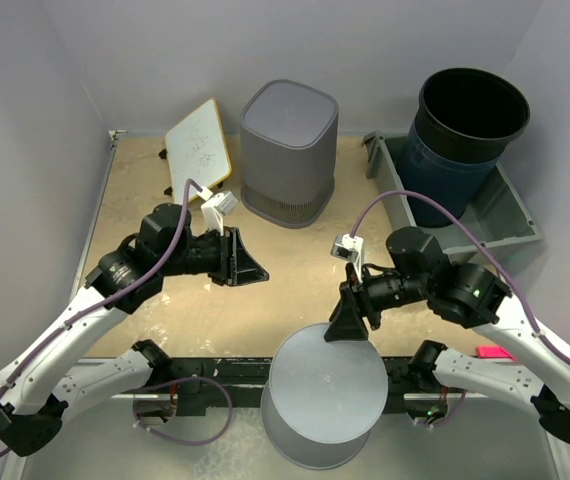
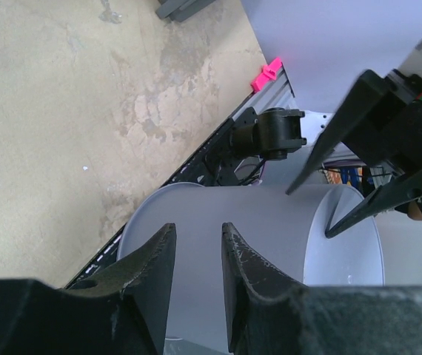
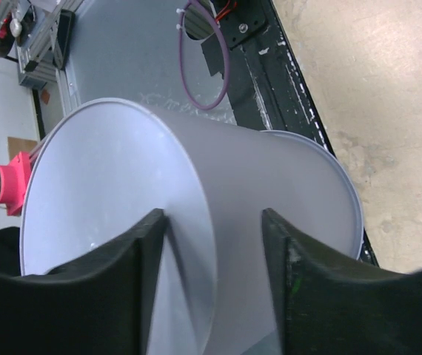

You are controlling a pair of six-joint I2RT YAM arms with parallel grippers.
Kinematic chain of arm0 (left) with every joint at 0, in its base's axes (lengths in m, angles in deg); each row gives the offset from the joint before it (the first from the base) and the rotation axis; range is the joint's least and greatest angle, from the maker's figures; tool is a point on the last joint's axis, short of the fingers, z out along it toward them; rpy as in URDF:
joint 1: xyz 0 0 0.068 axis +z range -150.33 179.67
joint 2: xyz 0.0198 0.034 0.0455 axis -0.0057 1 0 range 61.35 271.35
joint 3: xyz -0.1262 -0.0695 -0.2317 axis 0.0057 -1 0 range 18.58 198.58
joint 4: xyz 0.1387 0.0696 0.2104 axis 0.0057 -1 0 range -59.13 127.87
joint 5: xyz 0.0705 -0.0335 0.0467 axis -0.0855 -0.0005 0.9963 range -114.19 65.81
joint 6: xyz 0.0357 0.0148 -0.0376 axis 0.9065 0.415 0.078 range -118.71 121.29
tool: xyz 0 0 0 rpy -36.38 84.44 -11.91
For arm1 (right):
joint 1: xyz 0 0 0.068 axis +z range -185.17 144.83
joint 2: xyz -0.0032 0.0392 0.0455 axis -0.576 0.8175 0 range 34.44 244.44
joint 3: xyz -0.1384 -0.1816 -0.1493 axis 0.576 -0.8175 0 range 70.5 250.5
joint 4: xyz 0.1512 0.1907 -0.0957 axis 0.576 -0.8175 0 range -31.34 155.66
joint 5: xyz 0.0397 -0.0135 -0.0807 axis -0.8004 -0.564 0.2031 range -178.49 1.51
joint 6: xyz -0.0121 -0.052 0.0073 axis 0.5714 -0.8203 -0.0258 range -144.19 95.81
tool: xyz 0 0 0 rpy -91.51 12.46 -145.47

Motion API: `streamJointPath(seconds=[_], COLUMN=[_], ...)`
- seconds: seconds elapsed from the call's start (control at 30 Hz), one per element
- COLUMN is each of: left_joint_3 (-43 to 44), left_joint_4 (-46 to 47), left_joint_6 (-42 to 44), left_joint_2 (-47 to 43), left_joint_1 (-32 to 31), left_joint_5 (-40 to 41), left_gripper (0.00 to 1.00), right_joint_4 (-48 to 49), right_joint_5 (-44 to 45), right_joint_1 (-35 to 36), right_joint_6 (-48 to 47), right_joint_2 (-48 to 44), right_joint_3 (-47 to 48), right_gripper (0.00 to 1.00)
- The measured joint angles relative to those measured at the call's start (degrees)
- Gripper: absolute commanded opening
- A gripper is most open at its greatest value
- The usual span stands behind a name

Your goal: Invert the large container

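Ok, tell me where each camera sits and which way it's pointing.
Top external: above and behind the bases, looking down on the table; both arms show, with left hand and right hand.
Left wrist: on the left arm, looking past its own fingers toward the large container and the right hand.
Right wrist: on the right arm, looking at the container's edge between its own fingers.
All three share the large container.

Large grey container (image 1: 325, 395) — base up, near edge
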Motion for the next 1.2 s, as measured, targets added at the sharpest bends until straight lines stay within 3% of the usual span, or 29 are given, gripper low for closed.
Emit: streamJointPath(seconds=[0.13,0.23,0.37,0.77,1.2], left_joint_3=[-0.04,-0.04,-0.04,-0.04,-0.04], left_joint_4=[0.39,0.63,0.79,0.79,0.76], left_joint_6=[0.02,0.04,0.04,0.46,0.59], left_joint_2=[1.36,1.55,1.66,2.34,3.76], left_joint_1=[0.00,0.00,0.00,0.00,0.00], left_joint_5=[0.02,0.02,0.04,0.55,1.57], left_gripper=[0.28,0.28,0.28,0.28,0.28], right_joint_4=[-0.42,-0.42,-0.24,-0.57,-4.00], right_joint_5=[0.59,0.63,0.72,8.31,25.62], right_joint_1=[0.00,-0.02,-0.04,0.02,0.04], right_joint_6=[-0.15,-0.28,-0.24,-0.44,2.23], right_joint_2=[-0.33,-0.31,-0.33,-1.11,-4.42], right_joint_3=[0.81,1.51,1.86,2.82,4.00], right_gripper=[0.25,0.20,0.00,0.00,0.00])
